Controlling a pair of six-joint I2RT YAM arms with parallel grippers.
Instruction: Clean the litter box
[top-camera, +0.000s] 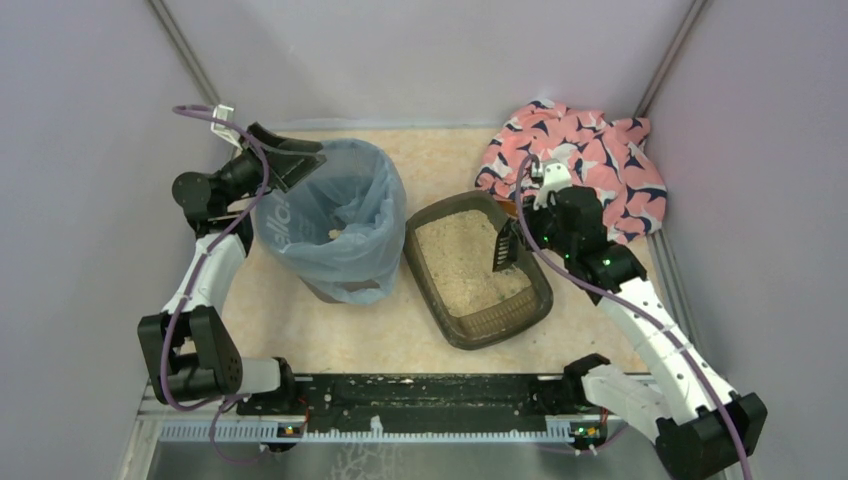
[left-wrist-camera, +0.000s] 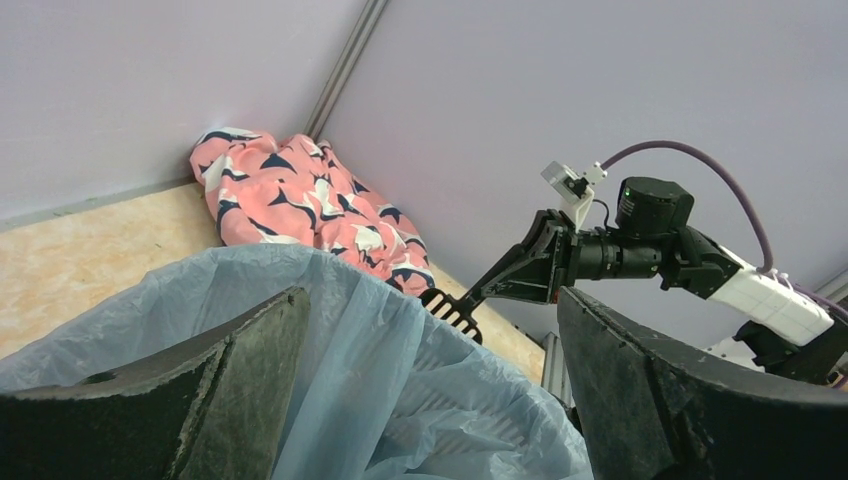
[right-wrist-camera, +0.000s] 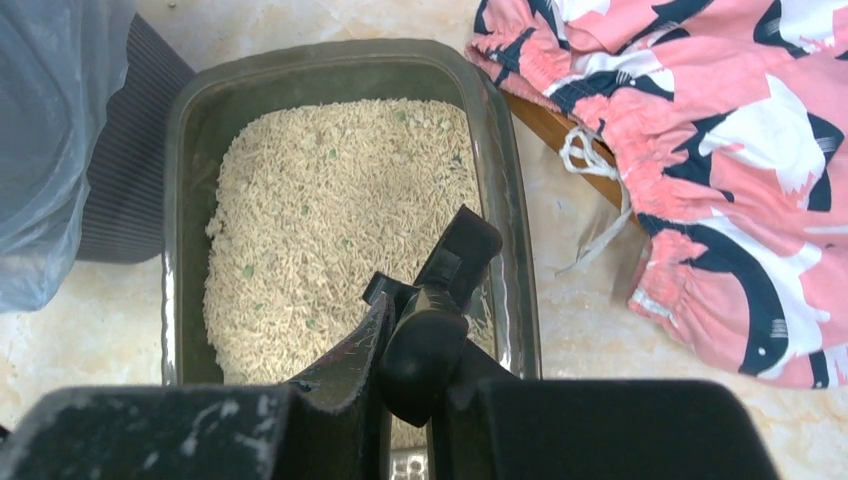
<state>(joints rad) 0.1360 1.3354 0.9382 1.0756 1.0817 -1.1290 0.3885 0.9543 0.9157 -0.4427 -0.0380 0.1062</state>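
Blue-bagged round bin (top-camera: 290, 235) sits left, patterned pink cloth (top-camera: 590, 160) back right, and the brown litter box (top-camera: 497, 324) with beige litter lies between them. Your right gripper (right-wrist-camera: 420, 330) is clamped on the black slotted scoop (top-camera: 504, 248) above the box. Your left gripper (top-camera: 300, 165) gapes wide over the bin's rim.

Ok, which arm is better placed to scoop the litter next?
Right. The right gripper is shut on the scoop, directly over the litter box. The left gripper stands open at the rim of the blue-bagged bin, away from the litter.
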